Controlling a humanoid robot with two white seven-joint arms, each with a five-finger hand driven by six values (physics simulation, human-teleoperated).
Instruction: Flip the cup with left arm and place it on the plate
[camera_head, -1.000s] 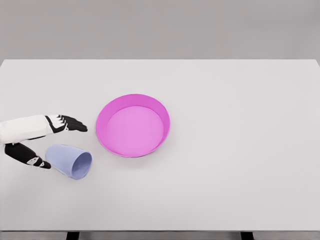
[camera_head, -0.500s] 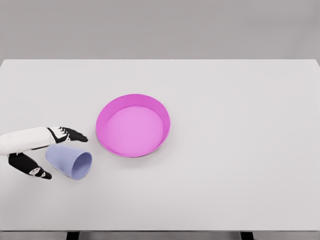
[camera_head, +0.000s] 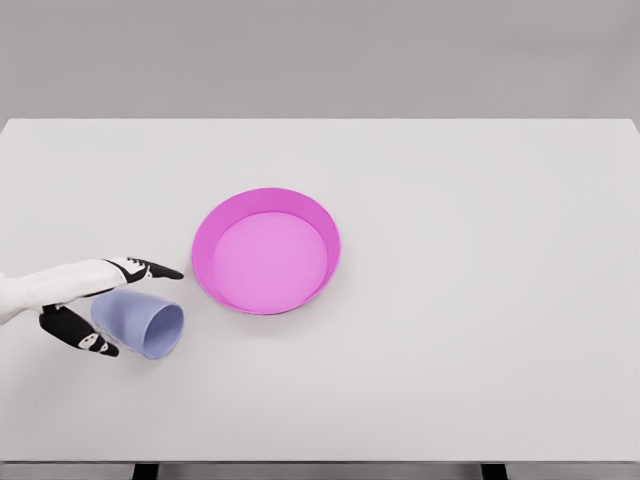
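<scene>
A: Where is the lavender cup (camera_head: 139, 322) right now?

B: It lies on its side on the white table (camera_head: 480, 300), near the left edge, with its open mouth turned toward the near right. The pink plate (camera_head: 266, 250) sits a little to the right and farther back, apart from the cup and with nothing in it.

A: And the left hand (camera_head: 100, 300)?

B: It comes in from the left and brackets the closed end of the cup. The fingers (camera_head: 150, 269) stretch over the far side of the cup, and the thumb (camera_head: 82, 335) reaches around the near side. They stand apart, spread around the cup rather than clamped; I cannot tell whether any of them touch it yet.

A: Why straddle it that way?

B: Probably to pinch the body from both sides near the base, so the wrist can roll the cup upright before carrying it to the plate. The grasp is not yet made, so the task looks early.

A: The right arm?

B: Out of sight.
</scene>
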